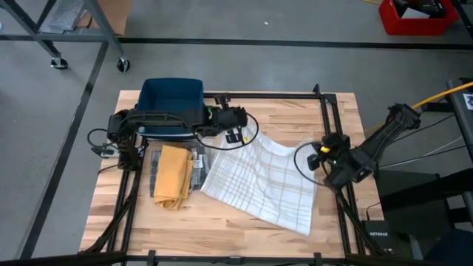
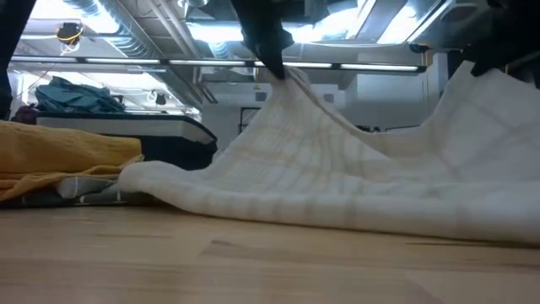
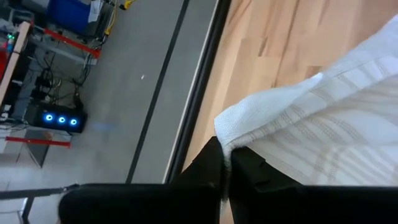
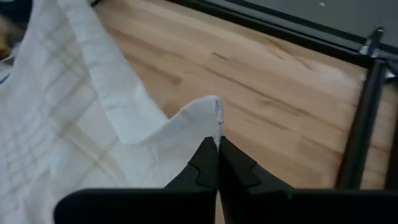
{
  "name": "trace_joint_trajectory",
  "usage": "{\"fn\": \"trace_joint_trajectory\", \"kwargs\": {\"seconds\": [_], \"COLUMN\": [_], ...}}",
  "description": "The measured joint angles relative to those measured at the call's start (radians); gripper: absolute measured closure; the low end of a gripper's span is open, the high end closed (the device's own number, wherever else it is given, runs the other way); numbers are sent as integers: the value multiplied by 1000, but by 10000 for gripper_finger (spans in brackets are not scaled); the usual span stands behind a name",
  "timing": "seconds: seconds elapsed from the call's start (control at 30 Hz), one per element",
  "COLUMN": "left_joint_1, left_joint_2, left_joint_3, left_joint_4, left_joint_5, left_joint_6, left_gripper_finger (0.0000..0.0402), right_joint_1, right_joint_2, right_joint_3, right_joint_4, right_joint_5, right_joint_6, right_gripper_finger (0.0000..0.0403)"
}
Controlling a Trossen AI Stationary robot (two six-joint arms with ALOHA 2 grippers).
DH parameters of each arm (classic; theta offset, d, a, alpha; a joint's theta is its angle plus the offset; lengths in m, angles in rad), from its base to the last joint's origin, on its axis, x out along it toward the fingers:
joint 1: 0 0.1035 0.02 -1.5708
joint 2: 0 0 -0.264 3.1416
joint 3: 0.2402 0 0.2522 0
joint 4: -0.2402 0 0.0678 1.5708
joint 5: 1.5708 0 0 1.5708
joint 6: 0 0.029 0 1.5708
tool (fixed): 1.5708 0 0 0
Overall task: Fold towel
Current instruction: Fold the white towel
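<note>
Mid-fold: left gripper (image 1: 240, 133) & right gripper (image 1: 319, 151), both clamped on far corners of the white plaid towel (image 1: 259, 181) at frame centre, lift that edge, prob. to carry it over the near half.

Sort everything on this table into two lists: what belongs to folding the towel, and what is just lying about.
Part of the job: white checked towel; left gripper and right gripper, each shut on a towel corner.

Lying about: yellow cloth; blue bin.
</note>
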Motion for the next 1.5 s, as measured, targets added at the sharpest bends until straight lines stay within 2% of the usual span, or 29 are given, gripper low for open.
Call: {"fn": "trace_joint_trajectory", "kwargs": {"seconds": [0.17, 0.37, 0.57, 0.83, 0.93, 1.17, 1.5], "left_joint_1": [34, 68, 99, 132, 150, 199, 224], "left_joint_2": [0, 0, 0, 0, 0, 0, -2], "left_joint_3": [0, 0, 0, 0, 0, 0, 0], "left_joint_4": [-2, -3, -4, -4, -3, 5, 42], "left_joint_5": [3, 62, 71, 172, 174, 173, 173], "left_joint_6": [10, 20, 39, 131, 155, 161, 163], "left_gripper_finger": [401, 401, 401, 401, 401, 401, 401], "right_joint_1": [-135, -247, -342, -405, -404, -404, -404], "right_joint_2": [-92, -172, -191, -180, -182, -183, -202], "right_joint_3": [0, 0, 0, 0, 0, 0, 0], "right_joint_4": [-2, -1, -1, 1, 0, 0, 0], "right_joint_5": [-28, -70, -142, -295, -282, -161, -136], "right_joint_6": [-130, -255, -324, -407, -410, -385, -382], "right_gripper_finger": [401, 401, 401, 401, 401, 401, 401]}}
